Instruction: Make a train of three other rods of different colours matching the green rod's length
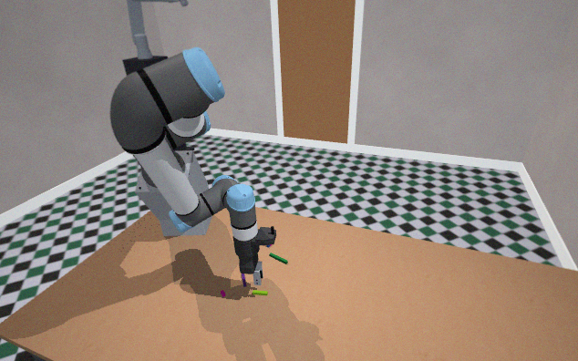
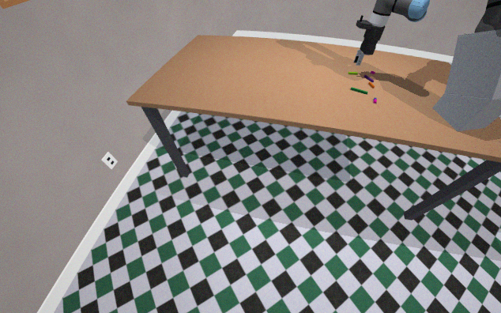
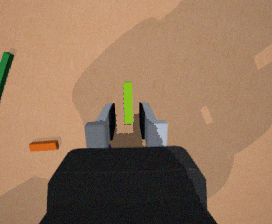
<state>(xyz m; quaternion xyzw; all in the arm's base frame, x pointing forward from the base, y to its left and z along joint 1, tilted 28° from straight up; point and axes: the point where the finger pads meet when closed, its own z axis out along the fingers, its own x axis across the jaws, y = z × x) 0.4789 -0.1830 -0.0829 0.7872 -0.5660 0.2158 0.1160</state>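
Note:
My gripper (image 1: 258, 280) (image 2: 358, 62) (image 3: 127, 114) is partly open and empty, above the table. In the wrist view the lime rod (image 1: 260, 293) (image 2: 352, 73) (image 3: 128, 100) lies on the table below, lined up between the fingers. The green rod (image 1: 278, 258) (image 2: 359, 91) (image 3: 1, 81) lies apart. The orange rod (image 2: 371, 84) (image 3: 44, 146) lies between the green and purple rods in the exterior view. The purple rod (image 1: 243, 280) (image 2: 369, 78) is almost hidden in the wrist view. A magenta rod (image 1: 222, 293) (image 2: 373, 73) lies beyond it. Another magenta piece (image 2: 374, 101) shows some blue beside it.
The wooden table (image 1: 424, 292) (image 2: 225, 75) carries all the rods. The arm's shadow falls across the lime and purple rods' area. The robot's grey base (image 2: 476, 83) stands at one end of the table. In the top view the wrist partly hides the rods behind it.

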